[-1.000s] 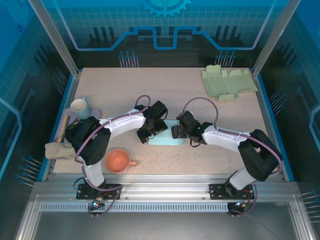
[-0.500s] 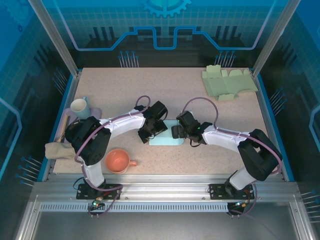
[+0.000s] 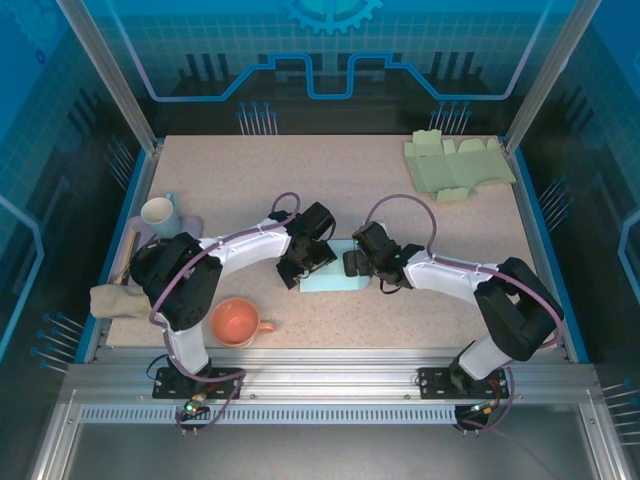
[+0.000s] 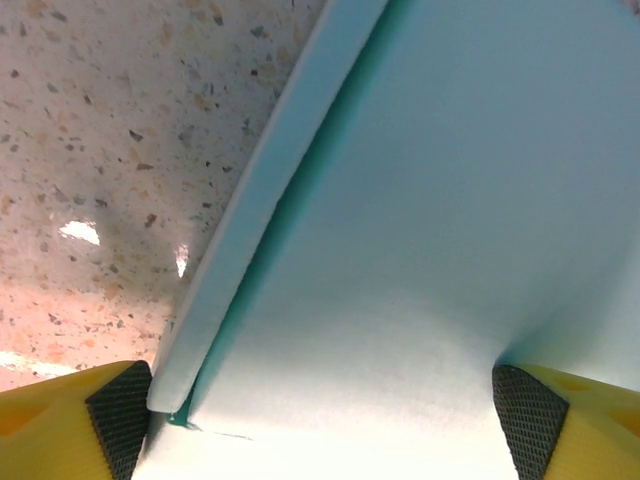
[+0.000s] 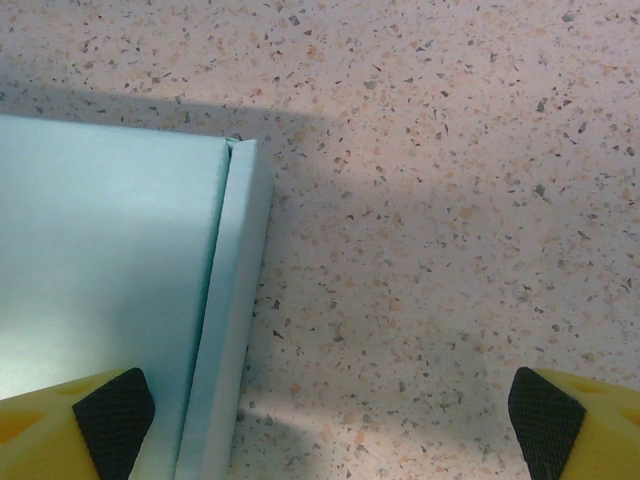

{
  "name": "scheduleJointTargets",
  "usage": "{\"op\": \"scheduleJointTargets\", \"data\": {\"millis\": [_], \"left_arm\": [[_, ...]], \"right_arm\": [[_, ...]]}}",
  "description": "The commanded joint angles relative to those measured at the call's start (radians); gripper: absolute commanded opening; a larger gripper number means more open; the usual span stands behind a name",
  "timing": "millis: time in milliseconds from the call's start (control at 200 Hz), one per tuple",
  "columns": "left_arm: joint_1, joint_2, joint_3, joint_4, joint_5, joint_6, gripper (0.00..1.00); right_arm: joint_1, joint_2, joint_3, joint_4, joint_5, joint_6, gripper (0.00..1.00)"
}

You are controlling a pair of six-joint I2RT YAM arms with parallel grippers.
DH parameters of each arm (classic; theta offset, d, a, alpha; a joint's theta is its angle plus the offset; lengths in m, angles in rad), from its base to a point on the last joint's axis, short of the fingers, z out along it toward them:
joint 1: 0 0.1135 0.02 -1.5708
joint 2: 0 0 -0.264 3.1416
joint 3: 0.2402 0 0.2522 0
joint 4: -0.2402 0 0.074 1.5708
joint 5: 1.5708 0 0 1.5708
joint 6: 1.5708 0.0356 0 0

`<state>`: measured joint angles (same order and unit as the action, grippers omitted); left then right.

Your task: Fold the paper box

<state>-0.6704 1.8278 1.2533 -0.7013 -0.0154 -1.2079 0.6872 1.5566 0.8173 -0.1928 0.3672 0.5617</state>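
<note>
Box (image 3: 335, 281) lies lengthwise left-right, left hand (image 4: 320, 418) and right hand (image 5: 330, 420) both open

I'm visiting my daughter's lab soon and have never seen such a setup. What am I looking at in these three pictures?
Two robot arms are bolted to the near edge of a speckled table. The overhead picture looks down from above and behind them. The other two come from a camera on each wrist, so the yellow, black-padded fingers at the bottom corners are that arm's own. Both arms reach to a light blue paper box in the middle. The left gripper is spread wide over the box; the right gripper is open at its edge, mostly over bare table. Neither clearly grips it. Elsewhere lie a flat green cardboard cutout, an orange cup, a white mug and a beige cloth.
</note>
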Motion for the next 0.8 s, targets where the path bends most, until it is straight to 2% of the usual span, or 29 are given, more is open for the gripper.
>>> {"op": "scheduleJointTargets", "data": {"millis": [0,295,795], "left_arm": [[-0.015,-0.019,0.000,0.002,0.073,-0.034,0.93],[-0.023,-0.038,0.006,-0.011,0.075,-0.052,0.94],[-0.011,0.026,-0.032,0.005,0.020,-0.021,0.90]], "right_arm": [[0.015,0.040,-0.009,-0.022,-0.034,0.010,0.97],[0.015,0.051,-0.007,-0.020,-0.037,0.019,0.97],[0.014,0.038,-0.009,-0.026,-0.041,0.021,0.96]]}}
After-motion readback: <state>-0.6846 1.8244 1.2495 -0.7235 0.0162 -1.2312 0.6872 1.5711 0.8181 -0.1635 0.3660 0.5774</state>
